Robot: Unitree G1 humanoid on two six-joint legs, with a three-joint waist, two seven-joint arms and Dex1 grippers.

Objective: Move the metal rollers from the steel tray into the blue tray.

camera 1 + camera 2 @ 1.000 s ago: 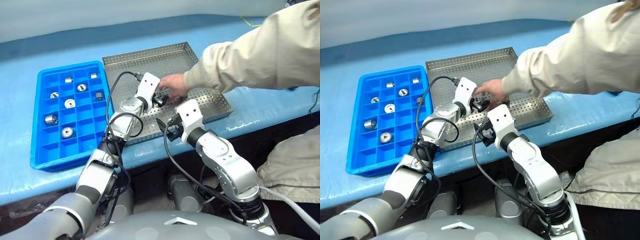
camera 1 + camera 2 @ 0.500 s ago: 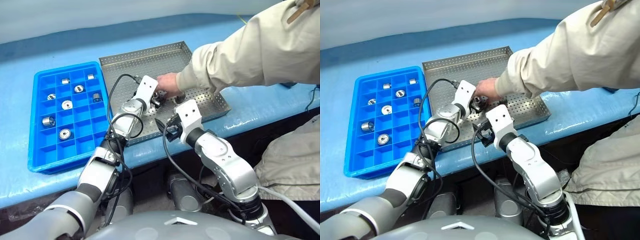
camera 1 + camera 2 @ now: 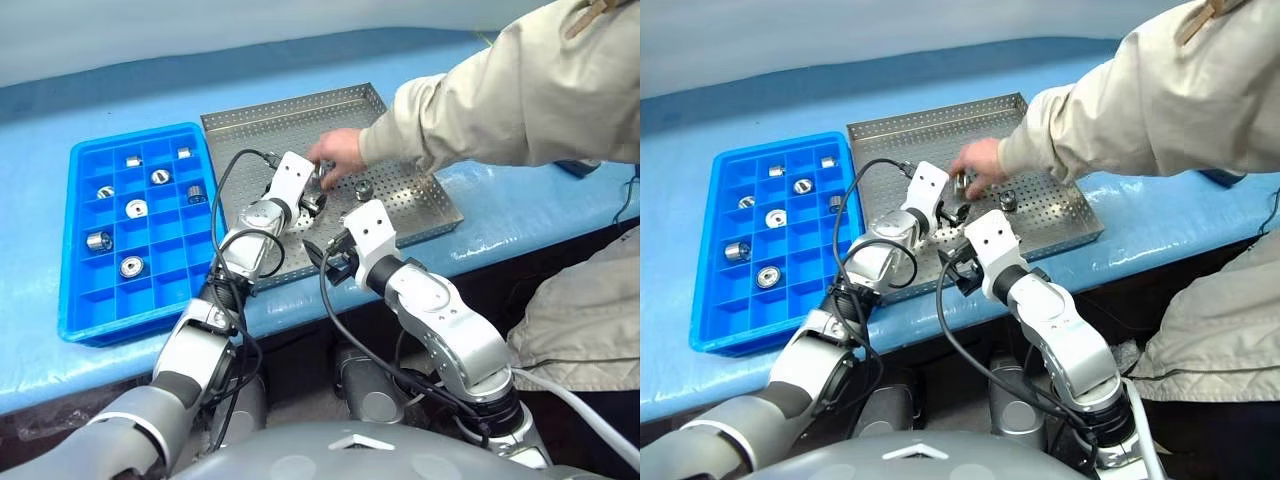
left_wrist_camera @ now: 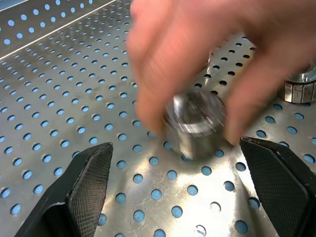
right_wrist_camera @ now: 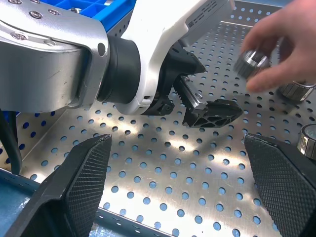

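Note:
The steel tray (image 3: 270,130) lies in the middle of the blue table. To its left is the blue tray (image 3: 85,300), with several metal rollers (image 3: 137,208) in its compartments. My left gripper (image 3: 318,195) hovers open over the steel tray. A person's hand (image 3: 338,150) holds one roller (image 4: 195,123) just above the perforated floor, in front of my left gripper's spread fingers (image 4: 89,182). Another roller (image 3: 363,188) stands on the steel tray to the right of the hand. My right gripper (image 3: 325,258) is open and empty over the tray's near rim, nearer to me than the left gripper (image 5: 207,106).
The person's beige sleeve (image 3: 500,100) reaches in from the right across the steel tray's far right part. Black cables (image 3: 232,175) loop around my left wrist. The table's front edge (image 3: 300,310) runs just below both trays.
The person's hand has shifted a little toward the far side of the steel tray, still by my left gripper, and holds a roller. Both grippers have stayed open and in place.

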